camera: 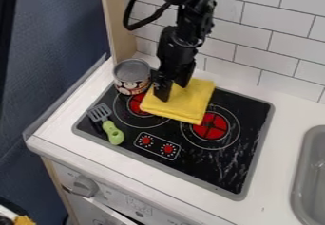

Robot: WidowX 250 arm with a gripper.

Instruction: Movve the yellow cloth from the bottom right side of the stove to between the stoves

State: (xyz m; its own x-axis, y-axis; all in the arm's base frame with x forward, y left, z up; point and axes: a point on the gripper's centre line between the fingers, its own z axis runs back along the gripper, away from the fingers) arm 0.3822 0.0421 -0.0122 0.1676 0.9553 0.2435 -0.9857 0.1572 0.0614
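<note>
- The yellow cloth [185, 107] lies folded on the black stove top [222, 169], between the left burner [135, 105] and the right burner [211, 127], and it covers a part of each.
- The gripper [173, 93] is over the rear left part of the cloth, with its two fingers standing apart. Most of the cloth spreads from there to the right and to the front.
- The folded shape is almost square, so a long axis is hard to name. There is only one arm, and it hangs directly above.
- The place asked for seems to be reached. The coming move is probably to go straight up, keeping the fingers free of the cloth, so that it is not dragged.
- The can [132, 78] stands just beside the gripper on the left; a sideways move could push it.
- The spatula [113, 133] lies further off, at the front left, near the knob panel [157, 145].
- Under the fingertips the contact is hard to make out, and the gripper hides some of the cloth. The sink [298, 181] is cut off by the right edge of the view.
</note>
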